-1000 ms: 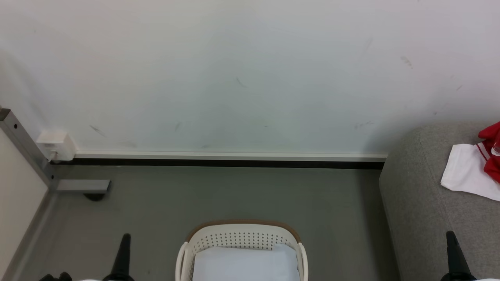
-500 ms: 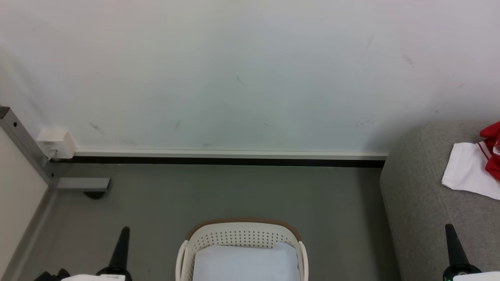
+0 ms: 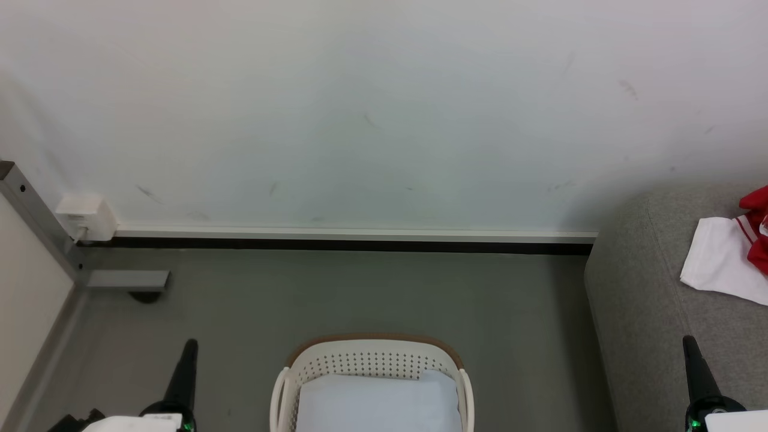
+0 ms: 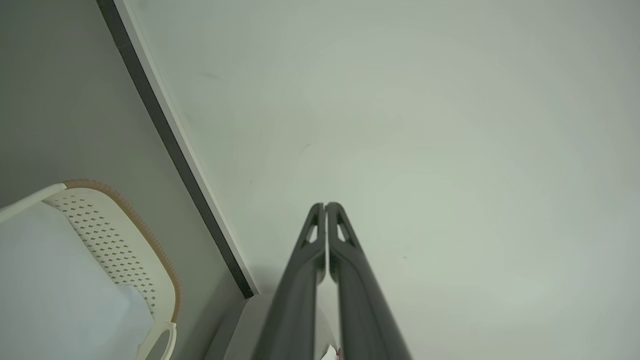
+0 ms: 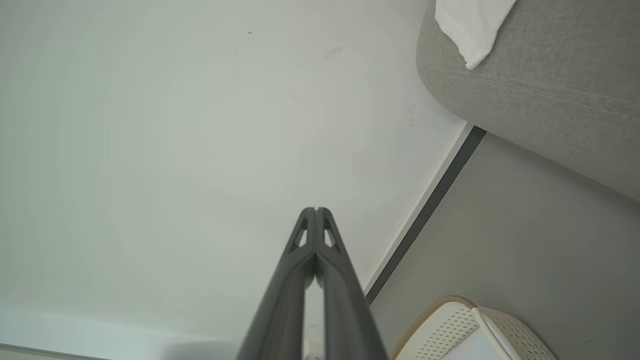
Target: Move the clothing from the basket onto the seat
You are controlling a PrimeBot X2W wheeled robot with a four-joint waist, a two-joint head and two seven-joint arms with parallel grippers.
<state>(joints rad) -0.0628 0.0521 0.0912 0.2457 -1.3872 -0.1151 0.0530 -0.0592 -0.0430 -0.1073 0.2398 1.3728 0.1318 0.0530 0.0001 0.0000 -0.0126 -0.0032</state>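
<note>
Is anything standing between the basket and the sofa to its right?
Nothing visible does: bare grey floor separates the basket from the sofa. A red and white garment already lies on the sofa.

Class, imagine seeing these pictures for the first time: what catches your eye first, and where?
The red and white clothing on the grey sofa at the right edge stands out most. Next comes the cream basket at bottom centre, holding a pale pad, with the shut left gripper and right gripper flanking it.
</note>
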